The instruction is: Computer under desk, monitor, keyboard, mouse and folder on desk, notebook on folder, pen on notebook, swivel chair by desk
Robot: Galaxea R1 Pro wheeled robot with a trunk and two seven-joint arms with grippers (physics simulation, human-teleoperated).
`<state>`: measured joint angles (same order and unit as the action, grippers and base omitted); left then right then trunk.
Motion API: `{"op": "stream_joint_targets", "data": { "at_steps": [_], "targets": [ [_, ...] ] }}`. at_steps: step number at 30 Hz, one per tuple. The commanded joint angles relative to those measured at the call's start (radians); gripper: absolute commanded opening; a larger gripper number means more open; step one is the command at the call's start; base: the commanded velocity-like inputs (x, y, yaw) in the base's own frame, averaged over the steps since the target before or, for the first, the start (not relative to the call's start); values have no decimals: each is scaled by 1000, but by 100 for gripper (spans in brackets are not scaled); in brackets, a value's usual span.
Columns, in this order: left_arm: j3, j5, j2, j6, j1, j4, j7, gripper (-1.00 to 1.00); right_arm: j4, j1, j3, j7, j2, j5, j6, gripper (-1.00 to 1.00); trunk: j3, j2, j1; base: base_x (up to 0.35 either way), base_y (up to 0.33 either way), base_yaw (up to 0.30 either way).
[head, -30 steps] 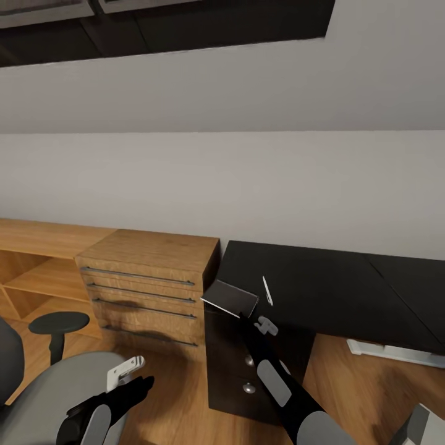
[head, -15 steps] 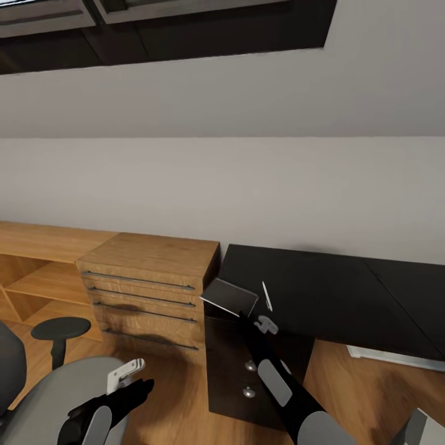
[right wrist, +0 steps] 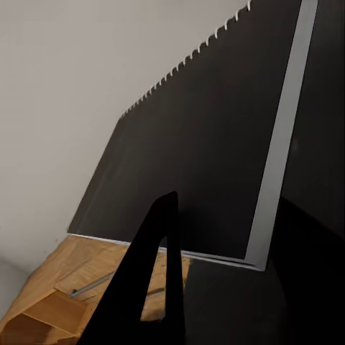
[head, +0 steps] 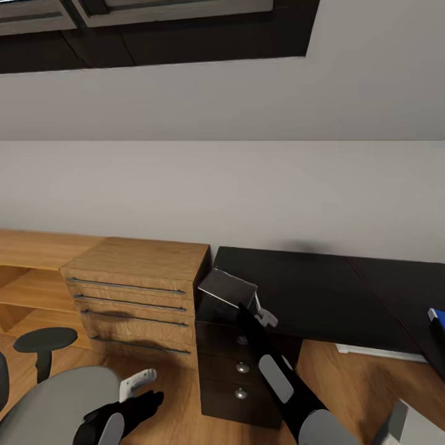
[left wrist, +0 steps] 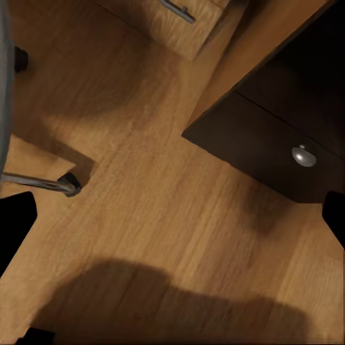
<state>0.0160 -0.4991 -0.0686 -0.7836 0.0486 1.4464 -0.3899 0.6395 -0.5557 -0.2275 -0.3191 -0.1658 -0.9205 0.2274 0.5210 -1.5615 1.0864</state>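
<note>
My right gripper [head: 246,309] is shut on the edge of a dark spiral-bound notebook [head: 227,288], holding it tilted above the left end of the black desk [head: 309,290]. In the right wrist view the notebook's cover [right wrist: 208,144] spreads beyond one black finger [right wrist: 154,273]. The pen is partly hidden. Low on the left, my left gripper [head: 145,388] hangs open beside the grey swivel chair seat [head: 55,402]. A blue object [head: 436,315], perhaps the folder, peeks in at the right edge of the head view.
A wooden chest of drawers [head: 133,284] and open shelves [head: 25,272] stand left of the desk. The desk's black drawer unit [head: 241,377] is under its left end. A white flat object [head: 377,352] lies on the floor beneath the desk. The chair's armrest [head: 44,340] stands at left.
The camera has shifted, bringing the blue object into view. The notebook has tipped up more steeply in my right gripper and now partly covers the pen.
</note>
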Motion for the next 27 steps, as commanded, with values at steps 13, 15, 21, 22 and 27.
{"op": "stream_joint_targets", "data": {
  "at_steps": [13,15,21,22,27],
  "targets": [
    [-4,-6,3,175,0,-241,0,100,396,166,-6,139,52,-5,-85,-100,1,-1,0,-62,-111,-164],
    [-5,-5,3,209,0,-273,0,100,416,174,-6,141,57,-5,-105,-100,1,-1,0,-147,-275,-10],
    [-12,49,10,313,0,-375,0,100,451,188,-7,142,77,-6,-146,-100,1,-1,0,-98,-296,-2],
    [-14,54,10,321,0,-377,0,100,452,188,-6,141,78,-6,-147,-100,1,-1,0,-26,-314,0],
    [-43,73,10,376,0,-385,0,100,453,189,-6,138,84,-7,-155,-100,1,-1,0,-10,-321,0]
  ]
}}
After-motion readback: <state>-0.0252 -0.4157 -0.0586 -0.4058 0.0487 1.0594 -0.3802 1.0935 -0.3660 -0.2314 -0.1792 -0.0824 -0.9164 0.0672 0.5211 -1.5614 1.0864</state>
